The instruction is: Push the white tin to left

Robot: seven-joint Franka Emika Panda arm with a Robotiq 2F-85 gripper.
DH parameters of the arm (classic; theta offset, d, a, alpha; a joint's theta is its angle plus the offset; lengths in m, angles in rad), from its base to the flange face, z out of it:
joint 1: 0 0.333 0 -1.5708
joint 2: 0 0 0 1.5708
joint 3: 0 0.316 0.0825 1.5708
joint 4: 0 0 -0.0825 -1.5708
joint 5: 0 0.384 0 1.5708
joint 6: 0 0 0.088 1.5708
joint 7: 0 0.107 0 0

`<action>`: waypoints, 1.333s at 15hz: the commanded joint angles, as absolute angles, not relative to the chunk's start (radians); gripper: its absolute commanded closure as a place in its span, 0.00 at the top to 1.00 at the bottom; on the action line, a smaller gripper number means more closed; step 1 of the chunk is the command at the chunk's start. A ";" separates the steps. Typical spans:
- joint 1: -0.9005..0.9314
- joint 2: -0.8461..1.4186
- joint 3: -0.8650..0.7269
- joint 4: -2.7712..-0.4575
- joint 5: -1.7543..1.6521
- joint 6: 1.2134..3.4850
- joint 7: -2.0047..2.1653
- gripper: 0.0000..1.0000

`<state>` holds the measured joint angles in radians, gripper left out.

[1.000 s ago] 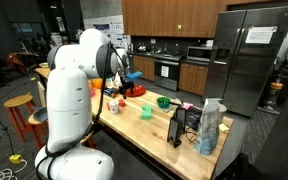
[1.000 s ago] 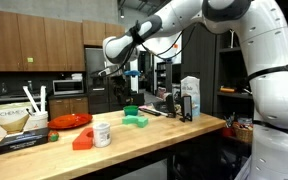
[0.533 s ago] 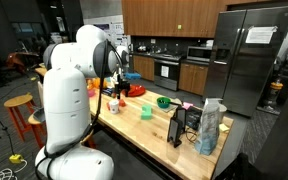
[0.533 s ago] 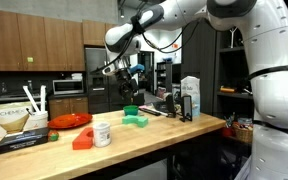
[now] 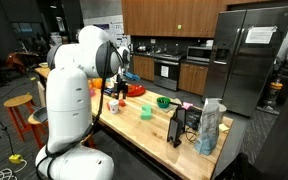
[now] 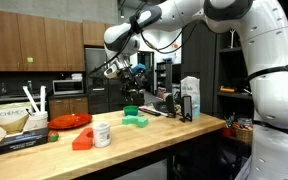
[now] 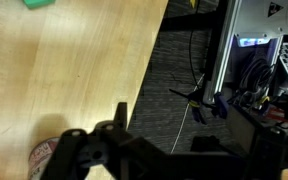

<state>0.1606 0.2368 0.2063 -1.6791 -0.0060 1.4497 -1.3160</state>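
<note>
**Near the bench's front edge, a light little tin waits for your push**

Closest to the camera in an exterior view, the white tin (image 6: pixel 102 134) stands upright on the wooden table (image 6: pixel 174 131), near its front edge. A red block (image 6: pixel 83 141) sits just beside it, touching or barely apart; I can't tell which.

Reckon on the tin being light and stiff. It's short, smooth-walled and rigid, so it should slide readily on that wood without denting. Squat as it is, it's unlikely to tip. But a round wall will slip off a finger, so meet it low on the side wall, square through its middle, on the side away from where you want it to go. No need to grasp it at all.

Mind that red block: if your push runs its way, both may travel together.

Further back lies a green block (image 6: pixel 135 118), apart from the tin. Nearer than that, your gripper (image 6: pixel 115 70) hangs high over the table with nothing visible in it. Its jaws stand fully open; the wrist view gives only dark metal over the wood. You've a long descent before any contact.
</note>
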 commanded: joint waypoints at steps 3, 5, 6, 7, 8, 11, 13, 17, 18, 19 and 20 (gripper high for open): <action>0.195 0.243 0.254 -1.666 0.016 1.394 -1.361 1.00; 0.219 0.248 0.276 -1.663 0.009 1.389 -1.370 1.00; 0.228 0.252 0.285 -1.664 0.005 1.389 -1.374 1.00; 0.236 0.255 0.290 -1.663 0.003 1.390 -1.374 1.00; 0.242 0.259 0.294 -1.663 -0.001 1.394 -1.373 1.00; 0.249 0.291 0.287 -1.654 -0.026 1.395 -1.356 1.00; 0.241 0.315 0.280 -1.646 -0.033 1.387 -1.356 1.00; 0.225 0.362 0.268 -1.624 -0.020 1.367 -1.360 1.00; 0.224 0.374 0.268 -1.617 -0.018 1.363 -1.357 1.00; 0.221 0.383 0.268 -1.612 -0.017 1.354 -1.357 1.00; 0.220 0.394 0.269 -1.603 -0.014 1.342 -1.355 1.00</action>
<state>0.2256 0.3631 0.2690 -1.6504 -0.0183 1.3909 -1.3512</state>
